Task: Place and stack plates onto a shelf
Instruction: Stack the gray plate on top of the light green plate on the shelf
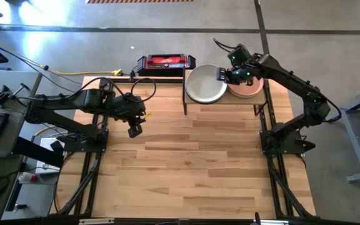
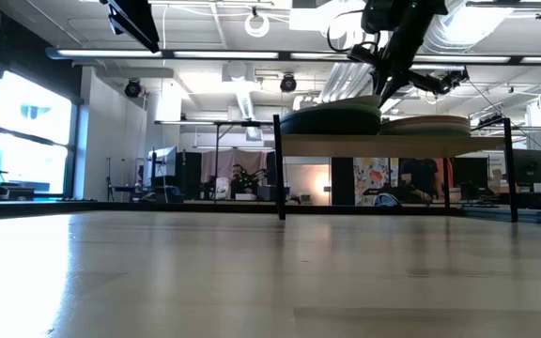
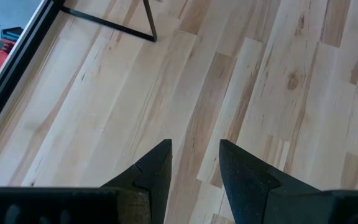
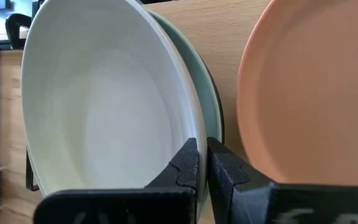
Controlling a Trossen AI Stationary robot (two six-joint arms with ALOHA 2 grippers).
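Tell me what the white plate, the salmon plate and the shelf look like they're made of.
White plate: probably glazed ceramic or melamine; smooth, matte, with soft shading and no glare. Salmon plate: likely the same material, with an even matte surface. Shelf: light wood board with visible grain, on thin black posts that look like metal.

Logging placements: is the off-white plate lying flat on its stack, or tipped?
Tipped. In the low view the off-white plate slants above the stack on the shelf, its rim pinched by the right claw.
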